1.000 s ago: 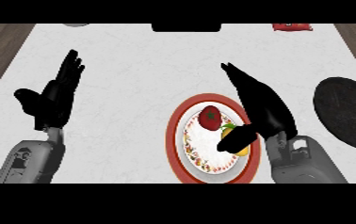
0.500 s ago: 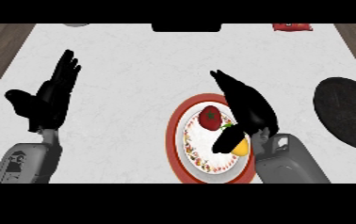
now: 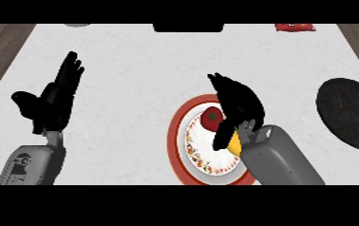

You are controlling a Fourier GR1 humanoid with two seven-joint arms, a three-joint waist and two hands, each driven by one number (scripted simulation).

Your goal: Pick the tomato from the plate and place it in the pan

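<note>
Tomato [image 3: 210, 118]: lies on the upper part of the red-rimmed plate [image 3: 175, 139], just left of the right palm
Right hand [image 3: 240, 104]: unclenched and holding nothing, fingers bent above the tomato, thumb hanging beside it
Change: in the last second the hand slid left from the plate's right rim to sit alongside the tomato
Meaning: the approach looks nearly done; closing, lifting and carrying remain
Pan [image 3: 342, 111]: dark, at the right edge, well apart from the plate
Left hand [image 3: 52, 104]: open, resting at left
</note>
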